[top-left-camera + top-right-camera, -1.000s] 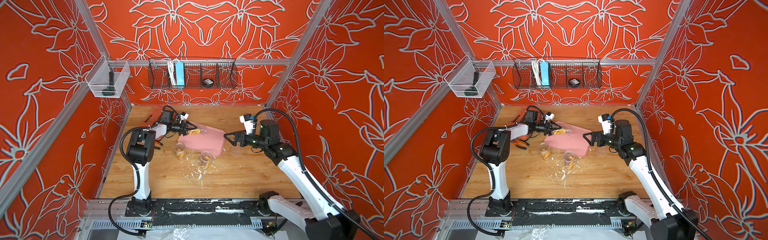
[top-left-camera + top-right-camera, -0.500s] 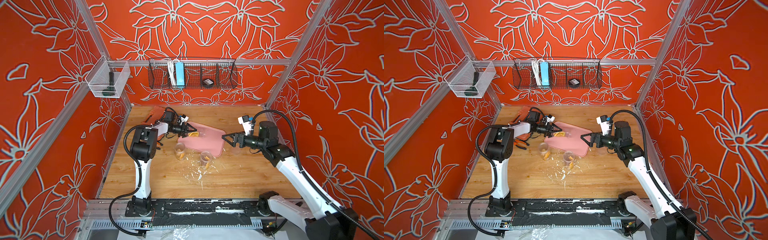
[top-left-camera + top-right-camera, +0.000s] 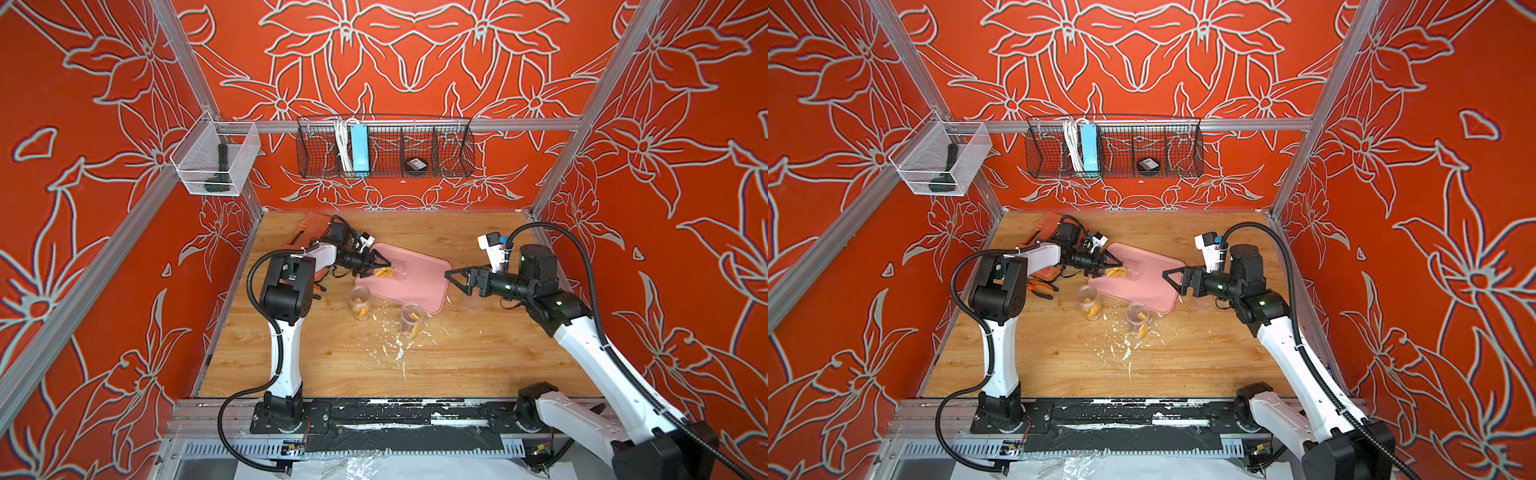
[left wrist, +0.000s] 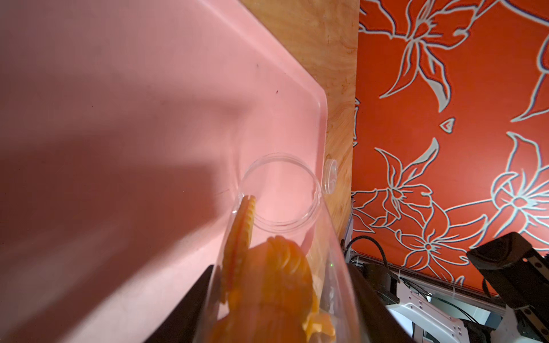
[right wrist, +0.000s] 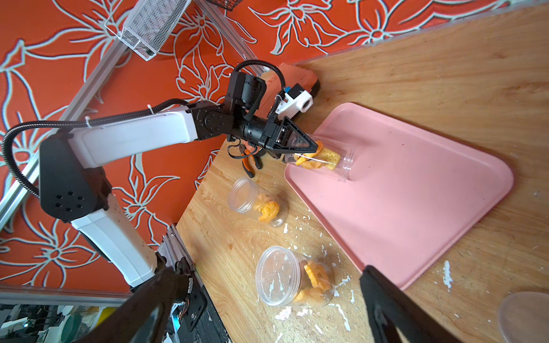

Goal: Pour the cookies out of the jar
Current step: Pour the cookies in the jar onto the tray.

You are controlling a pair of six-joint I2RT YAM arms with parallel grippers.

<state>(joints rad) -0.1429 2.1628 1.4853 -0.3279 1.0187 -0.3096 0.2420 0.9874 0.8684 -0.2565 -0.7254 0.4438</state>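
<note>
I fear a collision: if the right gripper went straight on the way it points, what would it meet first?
Likely the flat pink plastic tray, its corner just ahead of the open right gripper; passing above it, the tilted clear plastic jar of cookies. Height is unclear.

A tilted jar (image 3: 397, 273) with cookies (image 3: 383, 272) in it is found above the tray's (image 3: 419, 291) left end. Two more jars (image 3: 360, 302) are placed on the table (image 3: 478, 353) before it.

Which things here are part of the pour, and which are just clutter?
Job: left claw, shut on tilted jar; cookies inside; pink tray beneath.
Lying about: two standing jars, loose lid, pliers, white crumbs, orange case, open right claw.
</note>
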